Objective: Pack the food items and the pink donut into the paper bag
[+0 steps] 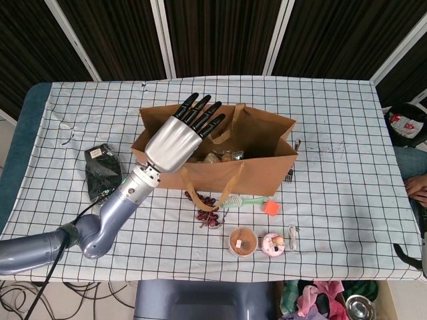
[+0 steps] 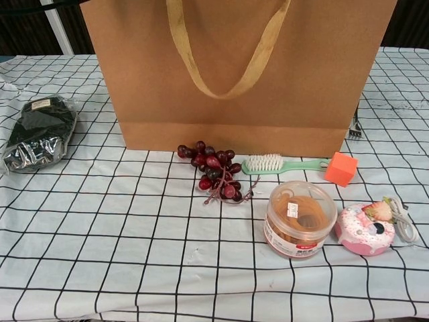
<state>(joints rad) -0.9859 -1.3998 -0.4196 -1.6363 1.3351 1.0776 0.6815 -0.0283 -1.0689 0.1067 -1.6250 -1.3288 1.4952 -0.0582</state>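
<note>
My left hand (image 1: 180,133) hovers over the left end of the open brown paper bag (image 1: 257,172), fingers spread and holding nothing. A pale bagged food item (image 1: 212,157) lies inside the bag beside other contents. In front of the bag lie dark red grapes (image 1: 208,212) (image 2: 216,173), a clear tub of cookies (image 1: 243,242) (image 2: 299,218) and the pink donut (image 1: 272,245) (image 2: 364,228). The black foil snack packet (image 1: 101,172) (image 2: 38,133) lies left of the bag. The paper bag (image 2: 234,74) fills the top of the chest view. My right hand is at the right edge of the head view.
A green brush (image 1: 243,201) (image 2: 281,164) and an orange cube (image 1: 271,207) (image 2: 340,168) lie just before the bag. A white cable (image 1: 293,237) (image 2: 402,221) sits right of the donut. A fork (image 1: 292,172) lies by the bag's right end. The table's front edge is close to the donut.
</note>
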